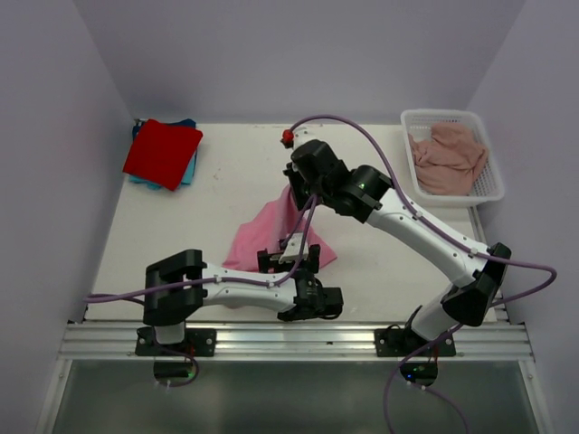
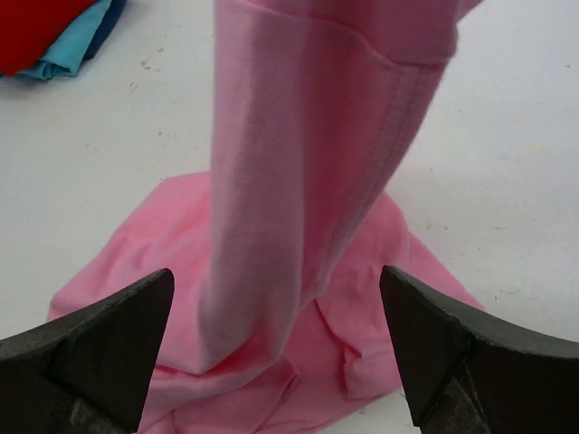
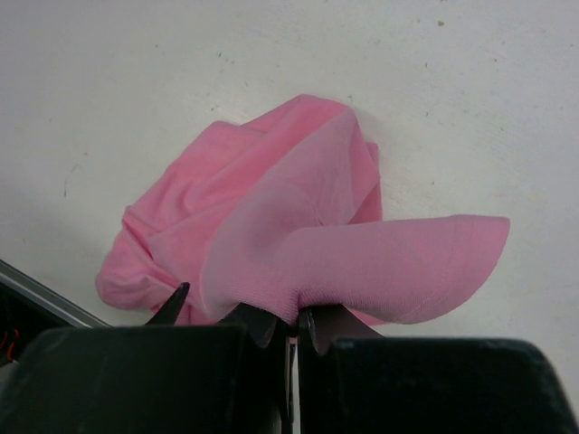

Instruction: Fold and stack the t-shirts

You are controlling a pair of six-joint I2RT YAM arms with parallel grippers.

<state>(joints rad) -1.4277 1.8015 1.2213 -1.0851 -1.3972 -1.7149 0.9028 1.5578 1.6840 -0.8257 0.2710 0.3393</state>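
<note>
Hoisting the pink t-shirt (image 1: 271, 237) by one edge with the right hand (image 1: 295, 188), clamped tight on a pinch of hemmed cloth, bunched between the closed fingertips in the right wrist view. Lifted that way, most likely, to let the garment hang and open out of its crumple before any fold. Draped as a column from that grip down to the surface (image 1: 181, 235), with the lower part pooled in loose wrinkles near the middle, a little toward 6 o'clock in the top view.

Waiting just at 6 o'clock of the heap with the left hand (image 1: 291, 257), spread wide apart and gripping nothing, aimed toward 12 o'clock straight at the hanging column. Framed between the two dark fingers (image 2: 109, 339) in the left wrist view, yet touching neither. Placed so, by judgement, to catch a second edge or corner and stretch the shirt flat between both hands. Cannot tell whether sleeve or hem hangs nearest.

Leaving, at 10 o'clock and well apart, a red folded shirt (image 1: 163, 152) atop blue ones (image 1: 189, 170), probably the stack to join. Leaving too, at 2 o'clock, a white basket (image 1: 443, 114) of peach-coloured garments (image 1: 445, 155), apparently awaiting their turn. Judged early in the folding of this shirt, with no flattening done yet.
</note>
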